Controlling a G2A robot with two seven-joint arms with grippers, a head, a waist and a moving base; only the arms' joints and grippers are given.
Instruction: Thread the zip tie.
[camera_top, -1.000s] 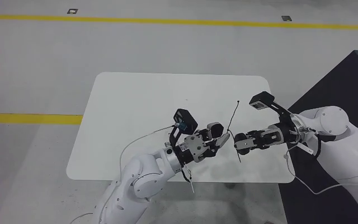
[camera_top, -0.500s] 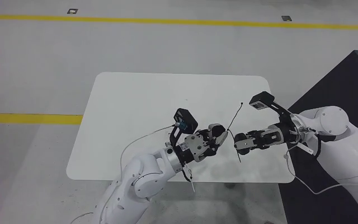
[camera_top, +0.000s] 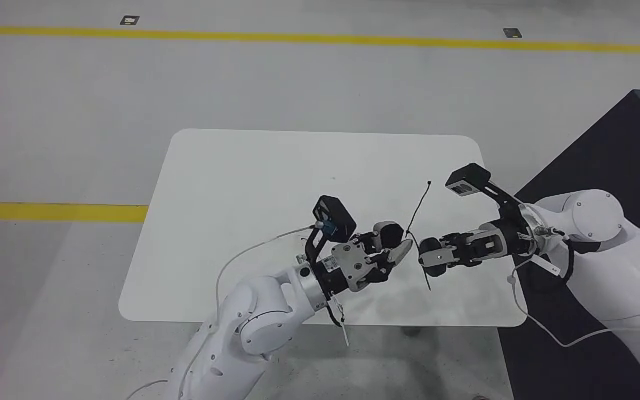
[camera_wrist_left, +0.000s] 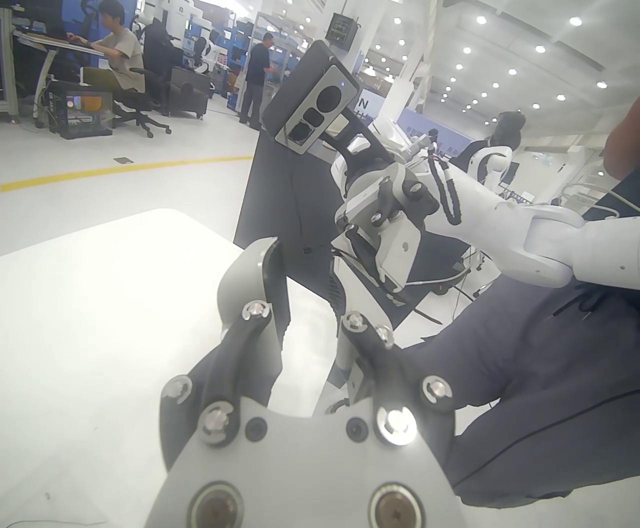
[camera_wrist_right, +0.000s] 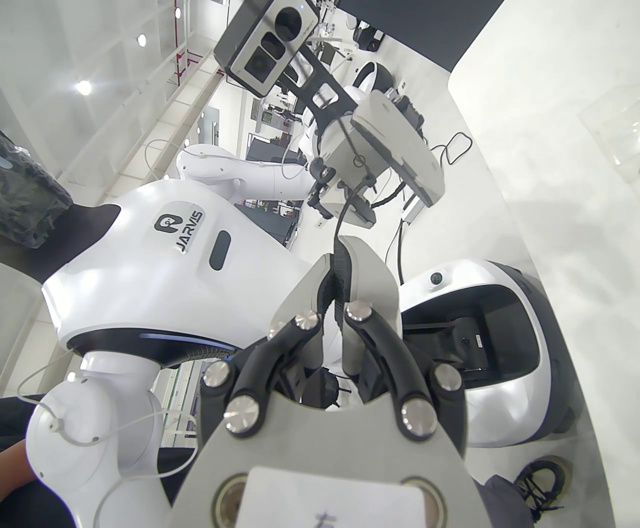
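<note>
A thin black zip tie stands slanted above the white table, pinched near its lower part by my right gripper, which comes in from the right. In the right wrist view the right gripper is shut on the zip tie, whose strap curves away toward the other arm. My left gripper faces it from the left, fingertips a short way from the strap. The left wrist view shows the left gripper open with nothing between its fingers, and the right arm's gripper just beyond.
Both grippers hover near the table's front right edge. A black surface lies to the right of the table. White cables trail along both arms. The rest of the tabletop is bare.
The zip tie's far end has swung slightly to the right. The left gripper has shifted a little closer to the strap. The right gripper has stayed in place.
</note>
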